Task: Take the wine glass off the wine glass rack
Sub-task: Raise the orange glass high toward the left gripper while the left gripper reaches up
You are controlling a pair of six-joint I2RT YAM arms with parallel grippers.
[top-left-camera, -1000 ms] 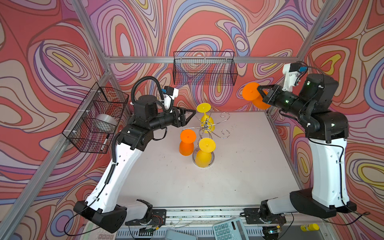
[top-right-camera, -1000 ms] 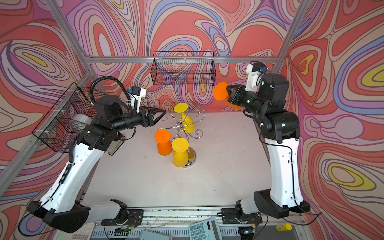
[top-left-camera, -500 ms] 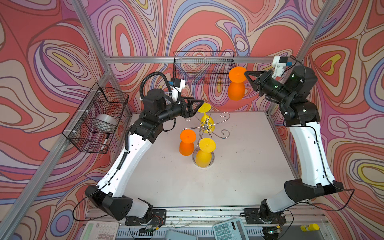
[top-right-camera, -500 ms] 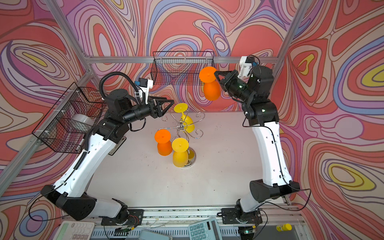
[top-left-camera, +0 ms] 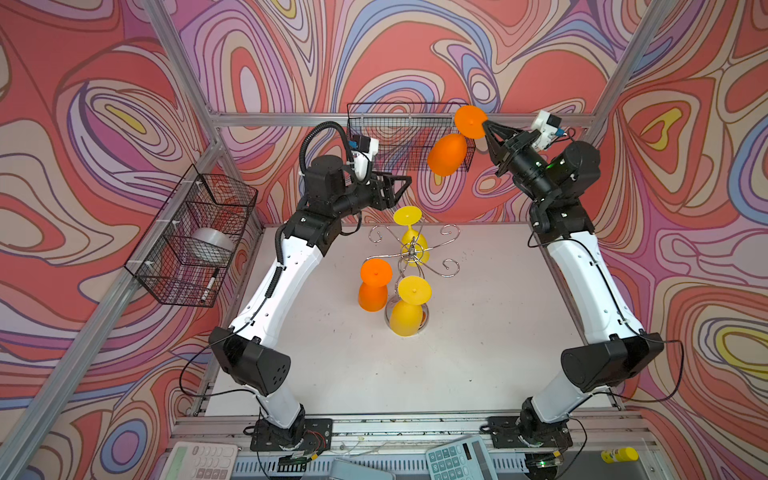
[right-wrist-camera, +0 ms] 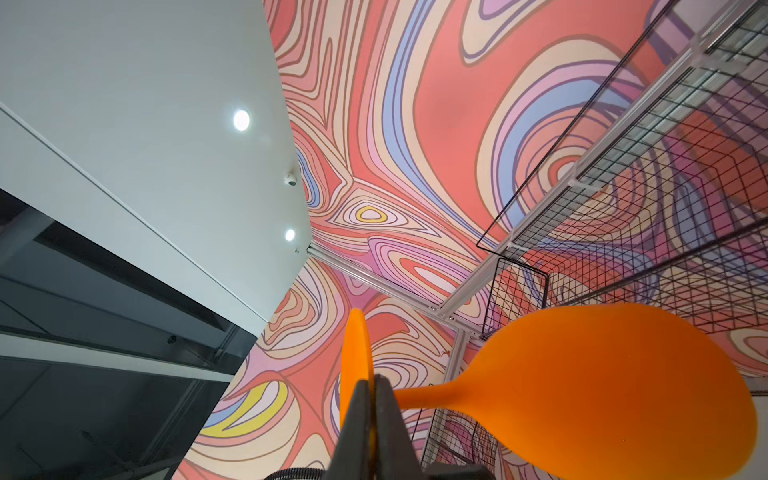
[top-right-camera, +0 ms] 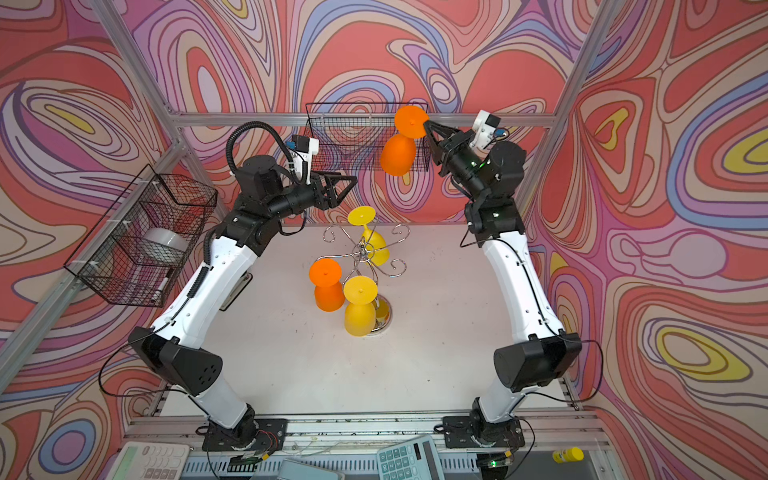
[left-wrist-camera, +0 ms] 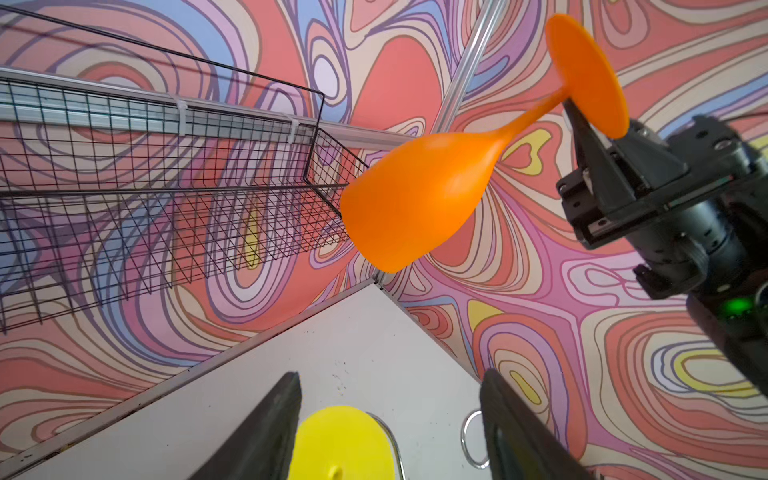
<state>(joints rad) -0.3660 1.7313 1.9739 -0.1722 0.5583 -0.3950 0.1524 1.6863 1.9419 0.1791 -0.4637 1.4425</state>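
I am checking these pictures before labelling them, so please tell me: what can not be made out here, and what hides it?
- Rack base: in both top views, partly hidden by the front yellow glass.
- Back yellow glass: in the left wrist view only its foot shows; the picture's edge cuts off the rest.
- Silvery item in the side basket: in the top views it sits behind mesh and cannot be identified.

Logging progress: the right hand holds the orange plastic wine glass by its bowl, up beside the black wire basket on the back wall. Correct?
Not by its bowl: the right hand pinches the orange plastic wine glass by its round foot, up beside the black wire basket on the back wall. The right wrist view shows it.
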